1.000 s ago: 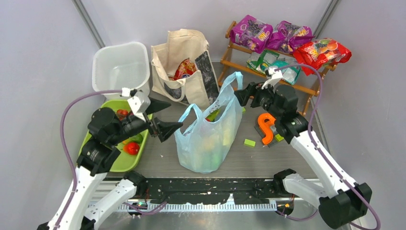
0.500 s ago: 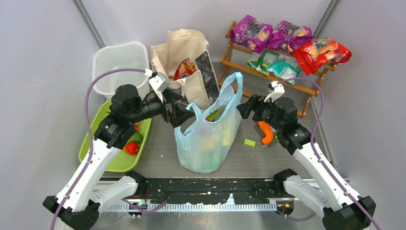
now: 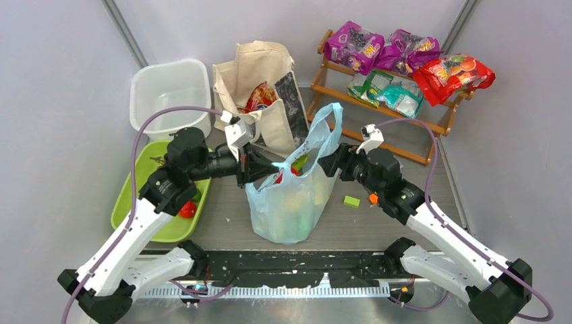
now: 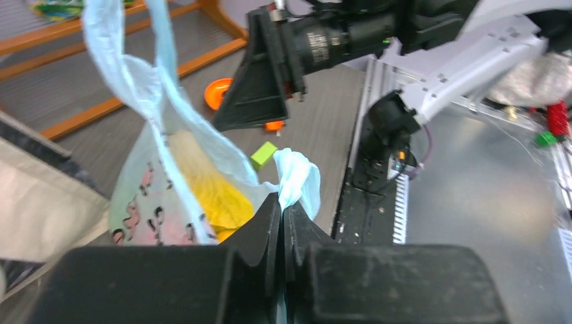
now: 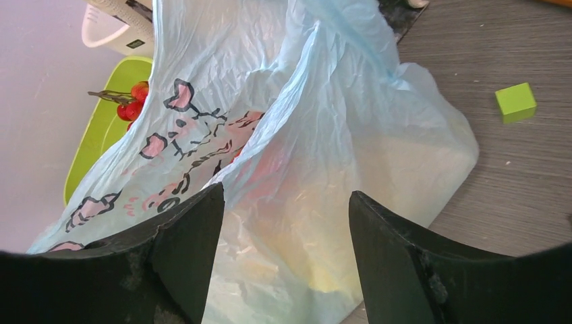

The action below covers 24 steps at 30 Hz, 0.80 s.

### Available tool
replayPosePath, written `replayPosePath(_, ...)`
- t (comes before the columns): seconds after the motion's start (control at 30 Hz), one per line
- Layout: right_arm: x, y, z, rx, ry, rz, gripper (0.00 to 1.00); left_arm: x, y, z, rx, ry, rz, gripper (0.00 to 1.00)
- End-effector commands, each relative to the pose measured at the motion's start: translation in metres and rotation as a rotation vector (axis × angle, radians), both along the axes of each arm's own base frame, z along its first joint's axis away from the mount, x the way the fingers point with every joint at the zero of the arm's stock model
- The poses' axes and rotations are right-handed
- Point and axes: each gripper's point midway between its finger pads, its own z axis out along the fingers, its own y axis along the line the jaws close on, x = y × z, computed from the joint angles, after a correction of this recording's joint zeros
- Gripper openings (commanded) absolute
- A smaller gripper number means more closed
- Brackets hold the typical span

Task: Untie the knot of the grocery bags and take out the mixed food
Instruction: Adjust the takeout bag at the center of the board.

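The light-blue plastic bag (image 3: 290,202) stands at the table's middle with its mouth open. Its two loop handles stand apart and no knot shows. My left gripper (image 3: 272,170) is shut on the bag's left handle (image 4: 297,177), which bunches out above the jaws' tips (image 4: 282,202). A yellow vegetable (image 4: 216,199) lies inside the bag. My right gripper (image 5: 287,194) is open, its fingers spread just off the bag's right side (image 5: 303,148), holding nothing. The cream canvas tote (image 3: 260,81) stands behind, a red snack packet (image 3: 262,96) in it.
A white tub (image 3: 168,84) sits back left and a green tray (image 3: 145,199) with red fruit (image 3: 187,209) lies under my left arm. A wooden rack (image 3: 378,115) of snack packets stands back right. A small green block (image 3: 351,200) lies right of the bag.
My left gripper moved a little right from just beside the bag and shut on its left handle. My right gripper came down and left against the bag's right side.
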Motion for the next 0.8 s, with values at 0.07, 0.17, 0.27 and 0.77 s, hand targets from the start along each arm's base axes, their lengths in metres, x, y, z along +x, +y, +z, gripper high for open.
replayPosePath(0.07, 0.015, 0.005, 0.027, 0.112, -0.051, -0.101, 0.75, -0.059, -0.006, 0.019, -0.084, -0.077, -0.290, 0.00)
replayPosePath(0.17, 0.017, 0.011, 0.028, 0.117, -0.048, -0.096, 0.76, -0.073, -0.006, 0.008, -0.048, -0.059, -0.354, 0.00)
replayPosePath(0.27, 0.015, 0.016, 0.031, 0.145, -0.050, -0.088, 0.77, -0.078, -0.005, -0.008, 0.024, -0.062, -0.367, 0.00)
replayPosePath(0.77, 0.014, 0.032, 0.033, 0.157, -0.041, -0.058, 0.78, -0.122, 0.001, -0.076, 0.265, 0.086, -0.542, 0.00)
